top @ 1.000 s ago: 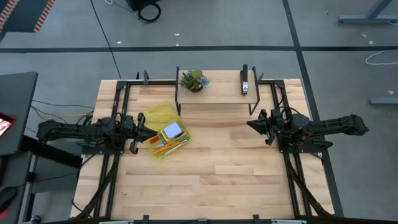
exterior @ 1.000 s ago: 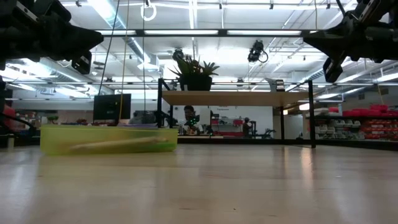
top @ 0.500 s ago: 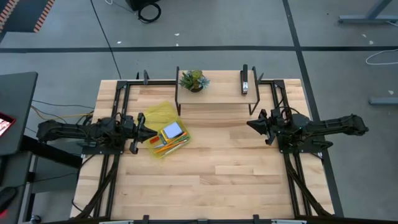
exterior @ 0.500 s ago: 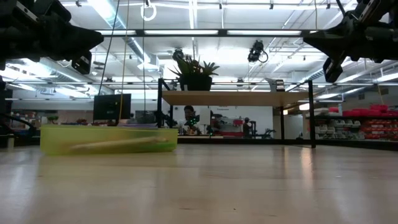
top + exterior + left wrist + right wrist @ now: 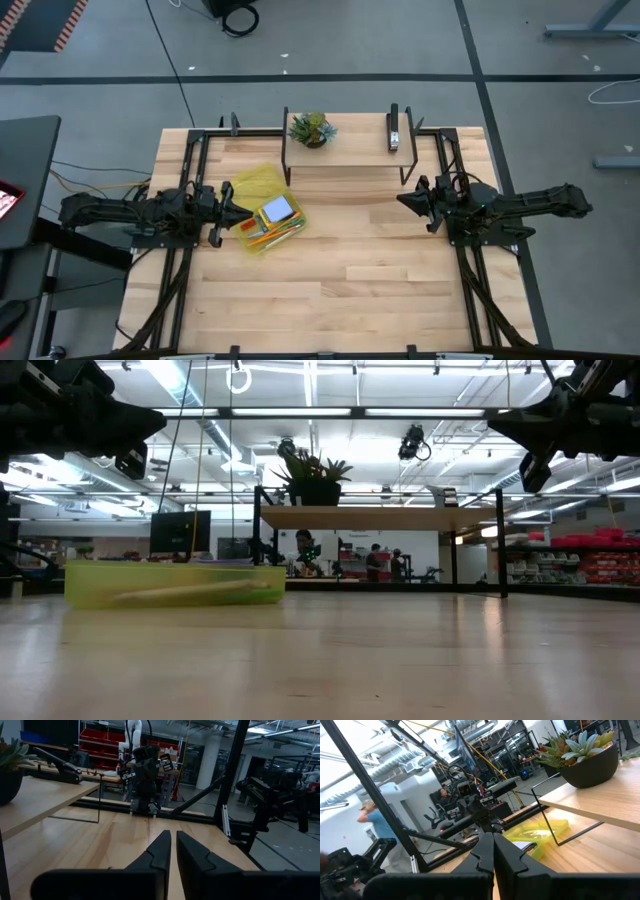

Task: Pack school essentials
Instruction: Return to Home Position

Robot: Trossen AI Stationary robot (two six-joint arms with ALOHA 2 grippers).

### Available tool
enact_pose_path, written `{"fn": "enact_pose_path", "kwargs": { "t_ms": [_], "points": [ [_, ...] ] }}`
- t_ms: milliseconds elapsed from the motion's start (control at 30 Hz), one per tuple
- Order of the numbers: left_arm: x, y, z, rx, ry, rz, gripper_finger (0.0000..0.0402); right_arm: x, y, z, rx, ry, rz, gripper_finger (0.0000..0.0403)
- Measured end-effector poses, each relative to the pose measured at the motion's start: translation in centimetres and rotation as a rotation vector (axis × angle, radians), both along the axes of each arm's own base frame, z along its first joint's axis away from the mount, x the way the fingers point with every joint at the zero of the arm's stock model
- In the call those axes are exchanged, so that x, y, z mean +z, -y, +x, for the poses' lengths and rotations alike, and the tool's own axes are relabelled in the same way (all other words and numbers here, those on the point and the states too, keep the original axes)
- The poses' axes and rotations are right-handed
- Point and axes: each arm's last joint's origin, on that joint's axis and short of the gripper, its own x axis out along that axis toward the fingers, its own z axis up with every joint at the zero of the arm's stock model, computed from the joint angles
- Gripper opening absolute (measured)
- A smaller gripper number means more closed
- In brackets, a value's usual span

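Pencils lie slantwise in yellow box, roughly left-to-right.

— How is the left arm looking from above?
— It is showing as a chain of dark, near-black links, blocky at the joints; the right arm is matching it, link for link.
— And the grippers?
— The left gripper is showing two matte black fingers, angular and tapering from a broad black bar; the right gripper is wearing the same pair.
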Motion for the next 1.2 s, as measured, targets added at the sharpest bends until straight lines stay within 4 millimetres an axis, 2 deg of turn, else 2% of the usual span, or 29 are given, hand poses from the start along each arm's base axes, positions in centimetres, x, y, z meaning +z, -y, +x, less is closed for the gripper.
{"fn": "enact_pose_path", "kwargs": {
  "t_ms": [1200],
  "points": [
    [0.0,0.0,0.0,0.0,0.0,0.0,0.0031,0.0,0.0,0.0,0.0,0.0,0.0,0.001]
  ]
}}
